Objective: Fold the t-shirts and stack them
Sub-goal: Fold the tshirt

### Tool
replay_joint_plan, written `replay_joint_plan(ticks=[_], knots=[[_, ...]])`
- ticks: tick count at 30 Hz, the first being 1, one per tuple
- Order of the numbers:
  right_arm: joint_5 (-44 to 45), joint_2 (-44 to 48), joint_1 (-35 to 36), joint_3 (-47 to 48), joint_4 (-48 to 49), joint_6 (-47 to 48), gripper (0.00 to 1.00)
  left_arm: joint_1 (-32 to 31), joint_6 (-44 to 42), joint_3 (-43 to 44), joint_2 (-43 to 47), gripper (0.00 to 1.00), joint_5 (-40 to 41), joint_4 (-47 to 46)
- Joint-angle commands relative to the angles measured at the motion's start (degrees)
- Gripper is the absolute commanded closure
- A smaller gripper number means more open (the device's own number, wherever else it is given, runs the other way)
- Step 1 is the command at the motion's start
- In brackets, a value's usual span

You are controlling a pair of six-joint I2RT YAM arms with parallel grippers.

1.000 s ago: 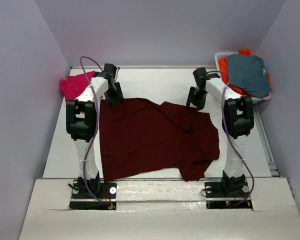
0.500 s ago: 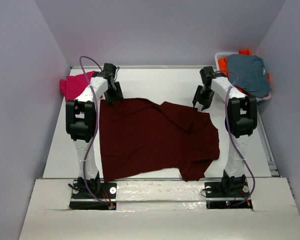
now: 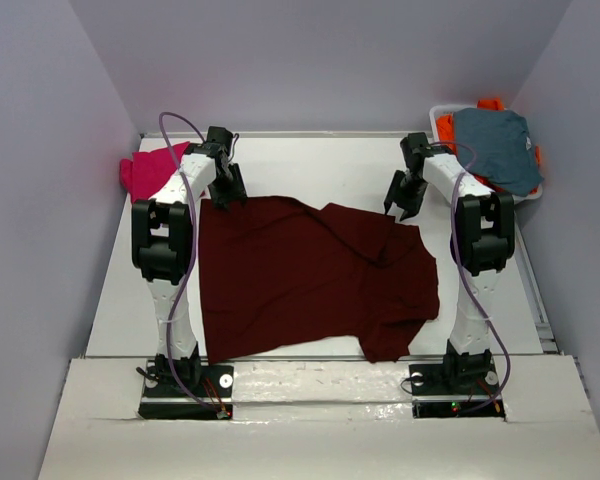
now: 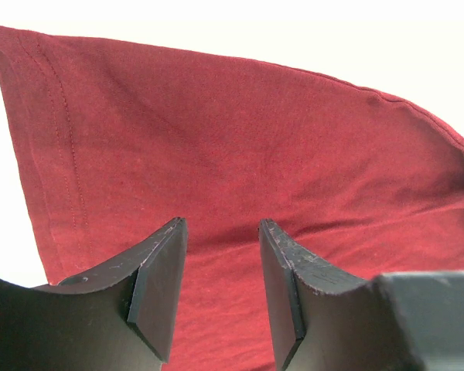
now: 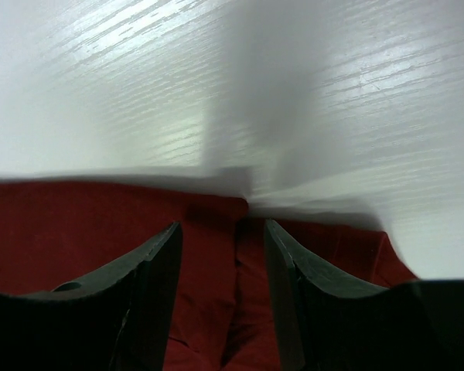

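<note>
Maroon t-shirt: is lying spread over the middle of the table, reaching from just short of the far-left corner down to the near edge. Its left half is lying fairly flat. Its right half is bunching into creases, and one flap is trailing toward the near edge. In the left wrist view a stitched hem is running along the cloth's edge, with bare white surface beyond it.

Pink t-shirt: is lying crumpled at the far-left corner, apart from the maroon t-shirt.

Grey-blue garment: is resting on top of an orange garment, both sitting in a white basket at the far-right corner.

Left gripper: is hanging over the far-left corner of the maroon t-shirt. Its fingers are standing apart, with red cloth showing through the gap and nothing pinched between them.

Right gripper: is hanging over the far-right edge of the maroon t-shirt. Its fingers are standing apart, pointing at a fold where the cloth is meeting the bare surface. It is gripping nothing; whether the tips are touching the cloth cannot be told.
</note>
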State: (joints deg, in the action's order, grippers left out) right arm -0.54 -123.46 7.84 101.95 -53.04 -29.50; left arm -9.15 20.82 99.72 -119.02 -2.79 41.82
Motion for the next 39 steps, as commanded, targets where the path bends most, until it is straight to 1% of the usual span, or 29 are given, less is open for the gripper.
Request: replay_joint_plan(ticks=[1,11,18,21,22,25,26,29,32,39], knots=[[-1.57,-0.03,-0.01,1.93,1.79,-0.56,0.48,0.36,-0.69,-0.58,3.18,0.47,-0.11,0.45],[-4.65,-2.14,-0.01,1.32,3.38,-1.09,0.56,0.36,-0.69,-0.58,3.01,0.47,-0.11,0.45],[-4.56,-1.87,-0.01,1.06,3.38,-1.0,0.57,0.36,-0.69,-0.49,2.83,0.47,-0.11,0.45],[-4.65,-1.7,-0.01,1.58,3.11,-1.0,0.65,0.36,-0.69,-0.49,2.74,0.47,-0.2,0.45],[-4.56,-1.61,-0.01,1.67,3.03,-1.09,0.7,0.36,-0.69,-0.49,2.74,0.47,-0.29,0.45],[-4.65,-1.52,-0.01,2.11,2.85,-1.09,0.78,0.36,-0.69,-0.49,2.65,0.47,-0.2,0.36],[-4.65,-1.43,-0.01,2.2,2.59,-1.0,0.84,0.36,-0.69,-0.49,2.65,0.47,-0.2,0.36],[-5.09,-1.08,-0.01,2.81,2.15,-1.0,0.91,0.36,-0.69,-0.58,2.74,0.47,-0.29,0.36],[-5.97,0.5,-0.01,2.99,2.15,-0.91,0.93,0.36,-0.69,-0.67,2.66,0.47,-0.29,0.28],[-8.95,5.68,-0.01,4.83,0.83,1.72,0.93,0.36,-0.6,-0.58,2.57,0.47,-0.29,0.28]])
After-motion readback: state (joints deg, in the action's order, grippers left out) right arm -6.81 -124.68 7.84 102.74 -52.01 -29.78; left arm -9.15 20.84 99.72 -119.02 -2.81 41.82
